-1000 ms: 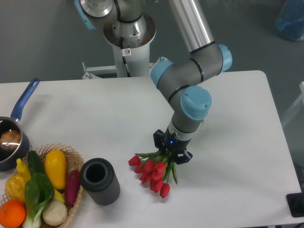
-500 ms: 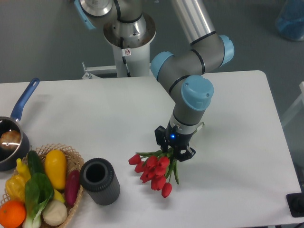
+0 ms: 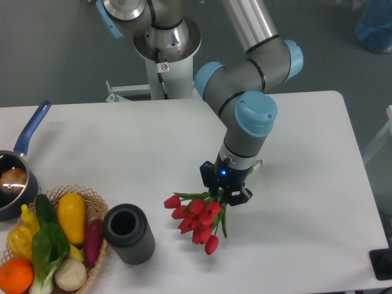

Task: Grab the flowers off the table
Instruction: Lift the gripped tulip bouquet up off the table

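Observation:
The flowers (image 3: 197, 217), a bunch of red tulips with green stems and leaves, hang just below my gripper (image 3: 224, 192) over the middle front of the white table (image 3: 122, 147). The gripper is shut on the stems, and the red heads droop down and to the left. A faint shadow lies on the tabletop under the bunch, so it appears lifted a little. The fingertips are plainly visible above the leaves.
A dark cylindrical cup (image 3: 128, 233) stands left of the flowers. A wicker basket (image 3: 92, 202) of vegetables and fruit sits at the front left corner. A blue-handled pot (image 3: 18, 174) is at the left edge. The robot base (image 3: 165, 46) stands behind the table.
The gripper has risen slightly with the flowers in it. The bunch has come up off the table.

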You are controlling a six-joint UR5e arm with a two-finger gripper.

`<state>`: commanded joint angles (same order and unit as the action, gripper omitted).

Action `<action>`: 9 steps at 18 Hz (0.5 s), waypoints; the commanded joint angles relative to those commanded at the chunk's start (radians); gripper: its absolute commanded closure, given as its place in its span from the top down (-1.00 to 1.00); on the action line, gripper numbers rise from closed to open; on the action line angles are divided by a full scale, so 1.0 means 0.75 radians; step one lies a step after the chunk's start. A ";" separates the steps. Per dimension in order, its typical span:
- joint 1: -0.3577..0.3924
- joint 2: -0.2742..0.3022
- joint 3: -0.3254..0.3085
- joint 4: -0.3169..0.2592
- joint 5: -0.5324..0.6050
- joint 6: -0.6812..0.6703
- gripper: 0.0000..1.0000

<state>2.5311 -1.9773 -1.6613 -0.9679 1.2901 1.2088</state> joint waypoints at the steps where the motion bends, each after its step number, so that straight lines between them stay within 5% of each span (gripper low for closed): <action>1: 0.002 0.004 0.002 0.000 0.000 0.000 -0.38; 9: 0.020 0.073 0.051 -0.006 -0.084 -0.014 -0.36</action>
<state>2.5464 -1.9222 -1.6230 -0.9725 1.2274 1.1981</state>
